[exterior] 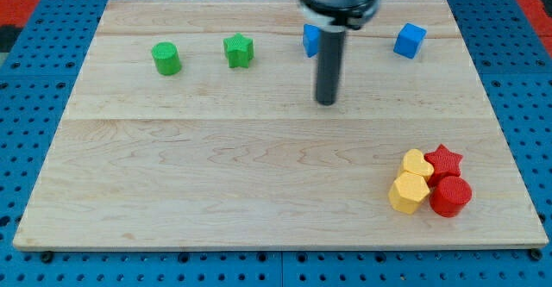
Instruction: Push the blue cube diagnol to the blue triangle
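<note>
The blue cube (410, 40) sits near the view's top right of the wooden board (216, 175). The blue triangle (310, 40) lies to its left at the top centre, partly hidden behind my rod. My tip (326, 102) moves low over the board just below the blue triangle and well to the left of and below the blue cube. It touches neither block.
A green cylinder (166, 59) and a green star (239, 51) lie at the top left. At the bottom right two yellow blocks (412, 184), a red star (444, 160) and a red cylinder (450, 196) cluster tightly together.
</note>
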Available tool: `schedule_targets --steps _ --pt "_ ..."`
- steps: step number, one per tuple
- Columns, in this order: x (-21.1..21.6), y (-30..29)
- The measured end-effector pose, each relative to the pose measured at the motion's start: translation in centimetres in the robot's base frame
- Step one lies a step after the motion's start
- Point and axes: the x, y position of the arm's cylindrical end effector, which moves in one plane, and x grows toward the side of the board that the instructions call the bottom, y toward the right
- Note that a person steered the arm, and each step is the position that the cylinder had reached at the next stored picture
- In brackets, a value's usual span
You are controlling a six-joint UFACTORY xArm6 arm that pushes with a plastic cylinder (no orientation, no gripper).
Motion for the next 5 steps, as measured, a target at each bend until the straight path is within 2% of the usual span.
schedule_targets --steps 1,2,3,5 --pt "-1.3 9.5" --pt "-4.8 11.6" --pt "-8.4 9.2" --pt "-9.5 4.8"
